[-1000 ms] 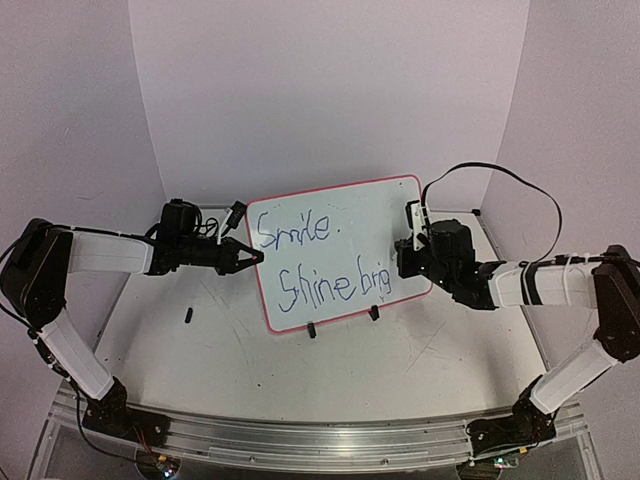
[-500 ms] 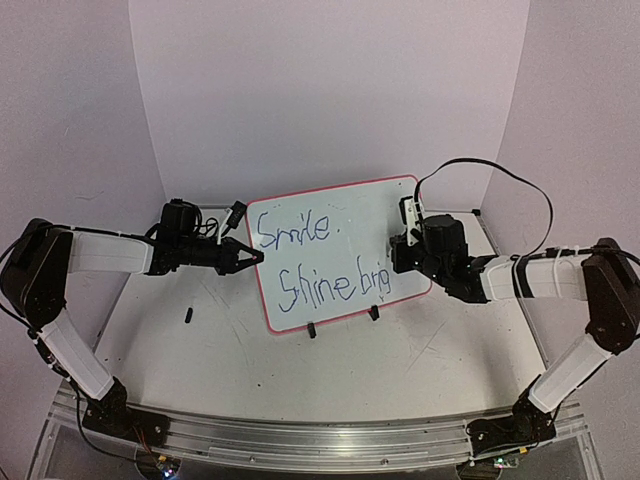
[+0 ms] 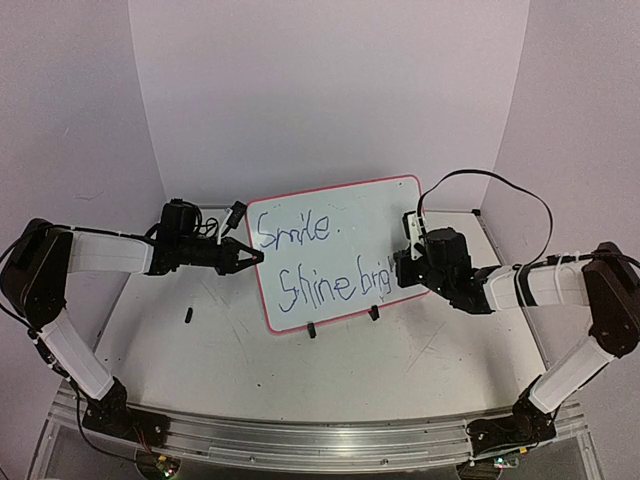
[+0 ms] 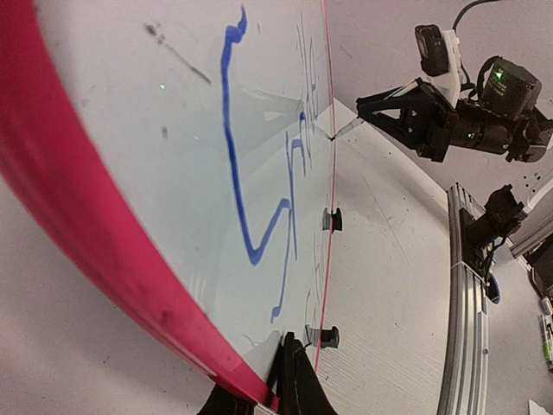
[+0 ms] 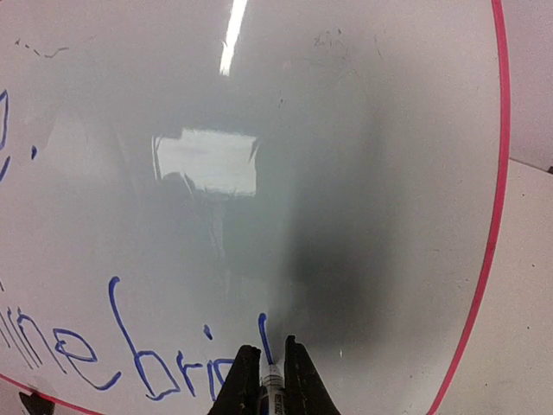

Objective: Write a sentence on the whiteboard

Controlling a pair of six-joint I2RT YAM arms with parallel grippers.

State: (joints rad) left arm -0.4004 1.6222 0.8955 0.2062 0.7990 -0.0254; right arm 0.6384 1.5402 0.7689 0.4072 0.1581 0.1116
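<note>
The board is seen at the centre of the top view, stood on the desk on two small black clip feet along its lower edge, with its upper edge rising toward the right of the frame. It is a glossy white rectangle bounded by a thin red-pink frame with rounded corners. Two lines are written on it in blue, "Smile." above and "Shine brig" below, and the space to the right of the writing is left bare. In the right wrist view a bright patch of light and a grey shadow are mirrored in that bare surface. The left pincer is pressed together on the board's left edge, and at the bottom of the left wrist view the red frame is shown pinched between its fingers. The right pincer is closed on a marker, whose tip is set against the white surface at the foot of the rightmost blue stroke, bottom centre of the right wrist view. A small black thing, too small to be identified, is seen on the desk at the lower left, well apart from the board.
</note>
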